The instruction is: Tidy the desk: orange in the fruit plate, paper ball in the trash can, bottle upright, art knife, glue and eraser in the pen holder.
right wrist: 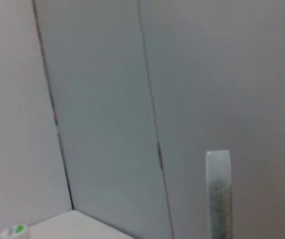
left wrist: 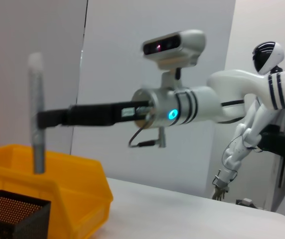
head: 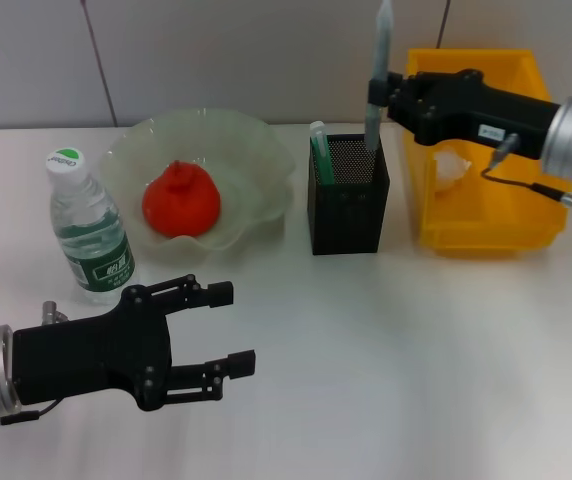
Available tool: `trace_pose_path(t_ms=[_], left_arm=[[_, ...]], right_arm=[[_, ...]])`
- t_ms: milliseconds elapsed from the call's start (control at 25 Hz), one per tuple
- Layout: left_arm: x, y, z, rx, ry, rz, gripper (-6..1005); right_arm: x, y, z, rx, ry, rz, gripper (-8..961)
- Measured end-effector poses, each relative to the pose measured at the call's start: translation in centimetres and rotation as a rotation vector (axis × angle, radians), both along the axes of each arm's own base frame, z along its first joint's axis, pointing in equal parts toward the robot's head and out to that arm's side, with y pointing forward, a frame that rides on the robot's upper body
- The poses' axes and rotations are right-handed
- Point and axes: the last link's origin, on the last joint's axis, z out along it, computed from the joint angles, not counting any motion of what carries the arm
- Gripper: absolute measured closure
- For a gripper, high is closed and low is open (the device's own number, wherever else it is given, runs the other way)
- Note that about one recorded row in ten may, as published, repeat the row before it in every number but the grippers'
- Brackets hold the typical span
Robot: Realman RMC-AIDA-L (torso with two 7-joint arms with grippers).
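A plain white desk [head: 416, 360] fills the head view, backed by a pale grey panelled wall [head: 226, 50] with thin dark seams. At the desk's far left the bottle [head: 88, 228] stands upright, white cap with a green mark on top, green label around its middle. Just beside it, the fruit plate [head: 256, 150] holds the orange [head: 180, 199] in its hollow. Near the middle of the far edge stands the pen holder [head: 349, 205], with the glue [head: 320, 152] leaning in its left corner, white end up. To the right of the pen holder sits the trash can [head: 476, 225], and a crumpled paper ball [head: 449, 167] lies inside against its left wall. The right gripper [head: 378, 97] reaches in from the right above the pen holder and is clamped on the art knife [head: 377, 75], which it holds upright with the lower tip just over the mesh box's opening; the left wrist view shows the same grey bar [left wrist: 36, 114] pinched at mid-length, hanging over the yellow bin and the mesh rim. The left gripper [head: 228, 328] hovers over the near left of the desk, in front of the bottle, its black fingers spread wide with nothing between them.
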Motion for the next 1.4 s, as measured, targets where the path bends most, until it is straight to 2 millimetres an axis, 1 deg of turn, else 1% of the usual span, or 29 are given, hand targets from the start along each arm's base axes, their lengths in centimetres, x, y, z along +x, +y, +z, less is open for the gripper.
trace_pose_path(t_ms=[120, 160, 320, 600, 800, 1080, 1240, 1280, 1320, 1360, 1400], left_arm=[[0.0, -0.1, 0.0, -0.002, 0.003, -0.004, 189], [0.0, -0.1, 0.0, -0.003, 0.003, -0.005, 189], [-0.1, -0.2, -0.1, -0.002, 0.006, -0.013, 189], [-0.1, -0.4, -0.3, -0.01, 0.011, -0.02, 189], [-0.1, -0.5, -0.3, -0.012, 0.011, -0.019, 189], [-0.2, -0.6, -0.3, -0.017, 0.016, -0.022, 189], [-0.2, -0.6, -0.2, -0.017, 0.013, -0.018, 189], [-0.3, -0.6, -0.2, -0.016, 0.011, -0.013, 189], [-0.4, -0.7, -0.1, -0.017, 0.006, -0.007, 189], [-0.4, -0.7, -0.1, -0.017, 0.006, -0.007, 189], [-0.4, -0.8, 0.0, -0.019, 0.003, -0.008, 189]], right_arm=[[0.3, 0.7, -1.1, -0.001, -0.015, -0.051, 821], [0.3, 0.7, -1.1, -0.001, -0.015, -0.051, 821], [0.6, 1.2, -2.2, -0.013, -0.038, -0.098, 821], [1.0, 1.1, -2.7, -0.023, -0.044, -0.116, 822], [1.2, 0.9, -2.9, -0.027, -0.045, -0.122, 766], [1.6, 0.7, -2.7, -0.008, -0.04, -0.118, 478], [1.6, 0.4, -1.3, 0.061, 0.067, -0.106, 296], [1.6, 0.1, -0.7, 0.088, 0.114, -0.091, 282], [1.3, -0.6, 0.6, 0.133, 0.222, -0.044, 268], [1.3, -0.6, 0.6, 0.133, 0.222, -0.044, 255], [1.2, -1.3, 1.2, 0.145, 0.278, -0.012, 241]])
